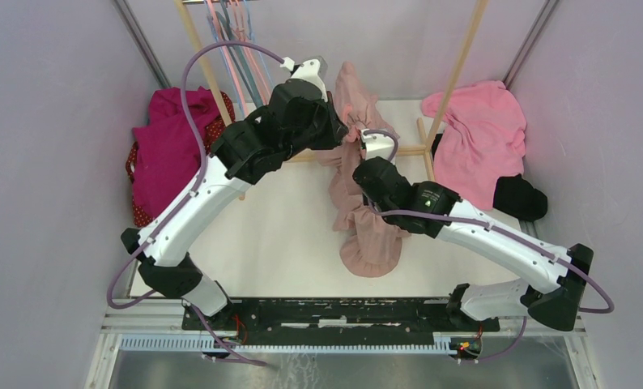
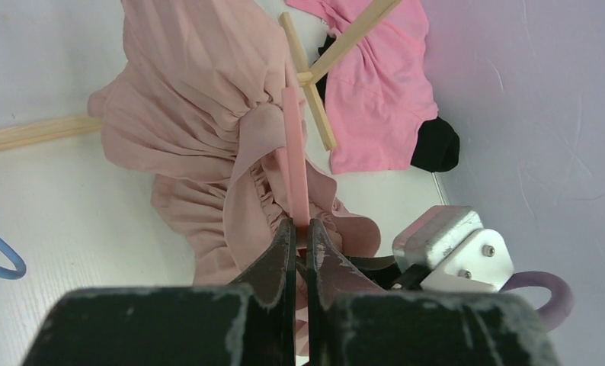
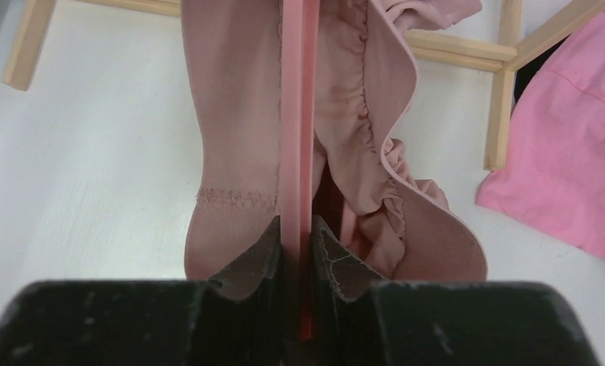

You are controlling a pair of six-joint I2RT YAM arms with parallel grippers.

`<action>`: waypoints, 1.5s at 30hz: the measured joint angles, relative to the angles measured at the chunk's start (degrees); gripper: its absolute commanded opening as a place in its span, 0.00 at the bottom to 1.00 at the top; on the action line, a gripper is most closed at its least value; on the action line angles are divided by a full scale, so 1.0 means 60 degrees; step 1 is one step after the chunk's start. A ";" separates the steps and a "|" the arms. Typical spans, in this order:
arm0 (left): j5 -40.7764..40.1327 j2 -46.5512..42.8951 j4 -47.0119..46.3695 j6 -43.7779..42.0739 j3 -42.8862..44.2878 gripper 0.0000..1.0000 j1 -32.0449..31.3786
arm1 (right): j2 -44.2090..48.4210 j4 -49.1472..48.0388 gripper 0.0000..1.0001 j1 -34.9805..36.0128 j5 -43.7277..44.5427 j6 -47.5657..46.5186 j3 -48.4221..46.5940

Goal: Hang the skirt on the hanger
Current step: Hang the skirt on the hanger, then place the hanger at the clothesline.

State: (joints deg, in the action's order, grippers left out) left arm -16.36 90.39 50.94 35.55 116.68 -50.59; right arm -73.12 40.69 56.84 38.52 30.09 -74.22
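Top view: the skirt (image 1: 371, 251) trails across the table (image 1: 286, 235) between both arms. Left wrist: the left gripper (image 2: 300, 231) is pinched tight on the pink hanger (image 2: 296, 152), with the skirt draped over it. Right wrist: the right gripper (image 3: 295, 232) clamps the same bar.

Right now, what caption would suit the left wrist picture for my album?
Left hand pinches a pink hanger, a dusty-pink skirt bunched around it, wooden rack behind.
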 measured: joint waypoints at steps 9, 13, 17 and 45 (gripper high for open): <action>0.0036 0.0124 0.0029 -0.0004 0.0189 0.05 -0.0004 | -0.0091 0.0284 0.01 -0.0109 -0.0259 -0.0820 -0.0168; 0.0033 0.0408 0.0135 -0.0011 0.0681 0.15 -0.0004 | -0.0062 0.0852 0.01 -0.0266 -0.0699 -0.1104 -0.0648; 0.0036 0.0849 0.0273 -0.0208 0.1596 0.27 -0.0033 | -0.0055 0.1665 0.01 -0.0543 -0.1373 -0.1326 -0.1501; -0.0863 -0.1603 -0.0994 -0.1472 -0.0233 0.43 0.0517 | -0.1869 0.5002 0.01 -0.3286 -0.3577 -0.2444 -0.7843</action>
State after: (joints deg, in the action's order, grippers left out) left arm -21.54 80.77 44.97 26.72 115.28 -47.48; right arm -84.33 70.70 37.12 17.06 15.42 -121.27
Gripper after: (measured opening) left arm 0.447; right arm 0.080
